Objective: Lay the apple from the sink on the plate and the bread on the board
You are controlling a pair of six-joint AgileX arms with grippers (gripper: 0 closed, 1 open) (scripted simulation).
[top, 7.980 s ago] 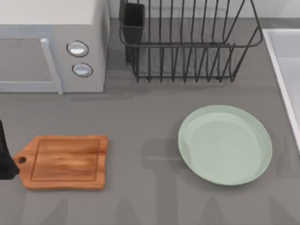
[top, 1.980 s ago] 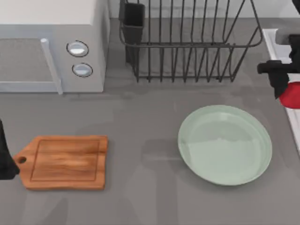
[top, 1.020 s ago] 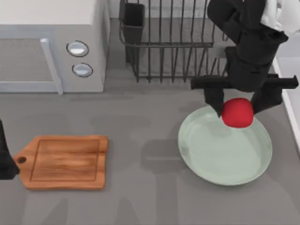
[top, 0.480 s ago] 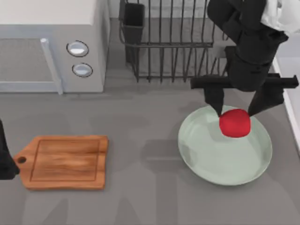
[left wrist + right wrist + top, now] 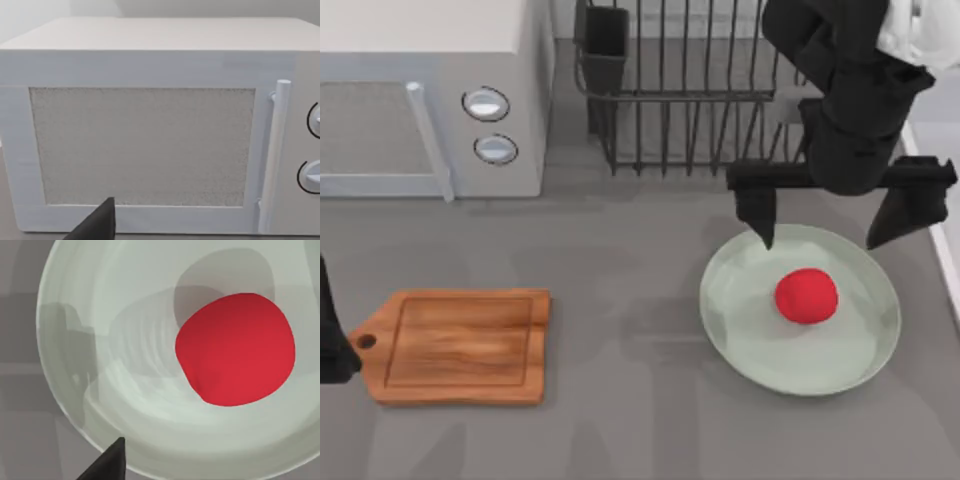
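Apple (image 5: 807,296) sits on plate (image 5: 740,330), right end effector (image 5: 832,225) spread wide above it, empty; next likely bread onto board (image 5: 460,345), left arm parked.

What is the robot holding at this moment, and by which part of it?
Nothing. The right hand is open above the plate, its fingers apart from the apple, which lies free on the plate. The left arm is parked at the table's left edge.
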